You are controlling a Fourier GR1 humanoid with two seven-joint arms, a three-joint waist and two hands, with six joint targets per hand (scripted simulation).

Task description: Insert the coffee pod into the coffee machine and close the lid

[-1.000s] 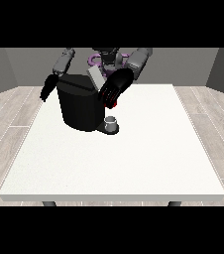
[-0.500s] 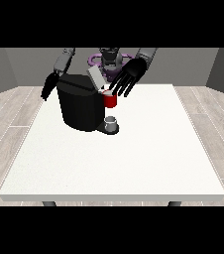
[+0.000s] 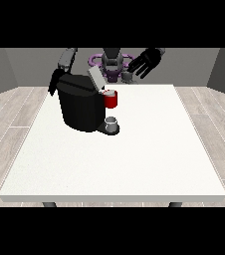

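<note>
Nearest the camera, across the lower half of the frame, the white table [image 3: 134, 164] lies bare. Left of centre on it stands the black coffee machine [image 3: 79, 107], and on its base at the front sits a small grey thing [image 3: 112, 123]; I cannot tell it for the pod, so where the pod is I cannot say. Just above that, at the machine's front, shows a red thing at the machine [image 3: 111, 99]. The lid [image 3: 95, 78] stands tilted up from the machine's top, so the pod slot is uncovered and the closing step is, by my judgement, not yet done.

Farther back, the hand at the view's left [image 3: 54, 82] hangs beside the machine's upper left edge, behind its body. Whether its fingers are spread or curled I cannot tell; it may be there to steady the machine while the lid is worked.

Farthest, in the upper right of centre, the hand at the view's right [image 3: 145, 61] is raised over the table's far edge, well apart from the machine, with fingers spread and nothing in them. Empty and free, it is drawing back, up and away from the machine.
</note>
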